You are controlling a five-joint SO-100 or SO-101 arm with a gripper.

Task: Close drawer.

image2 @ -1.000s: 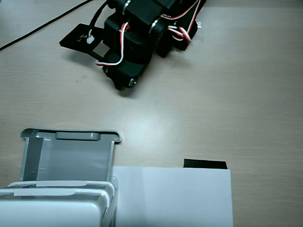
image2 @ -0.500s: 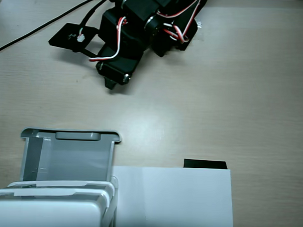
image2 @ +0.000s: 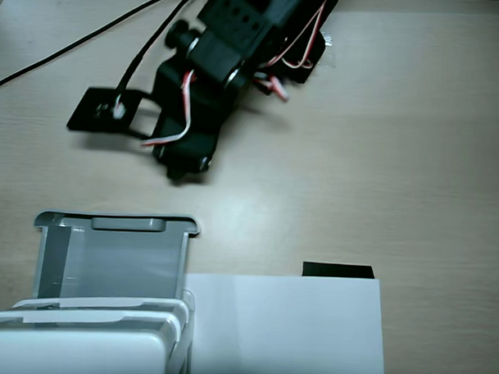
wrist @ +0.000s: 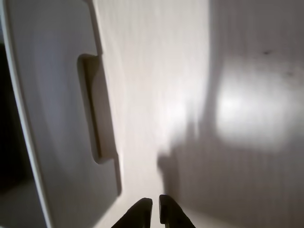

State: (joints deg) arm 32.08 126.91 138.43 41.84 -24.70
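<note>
The drawer (image2: 112,260) is a translucent grey tray pulled out of the white cabinet (image2: 72,345) at the bottom left of the fixed view. Its flanged front rim (image2: 117,223) faces the arm. In the wrist view the drawer front (wrist: 52,109) fills the left side, with its handle recess (wrist: 92,109) showing. My gripper (wrist: 156,211) enters from the bottom edge with its fingertips nearly touching, holding nothing. In the fixed view the gripper (image2: 179,173) hangs a short way beyond the drawer's front rim, apart from it.
A flat white sheet of paper (image2: 285,328) lies to the right of the cabinet, with a small black piece (image2: 337,270) at its far edge. Black cables (image2: 74,41) run across the top left of the wooden table (image2: 414,160).
</note>
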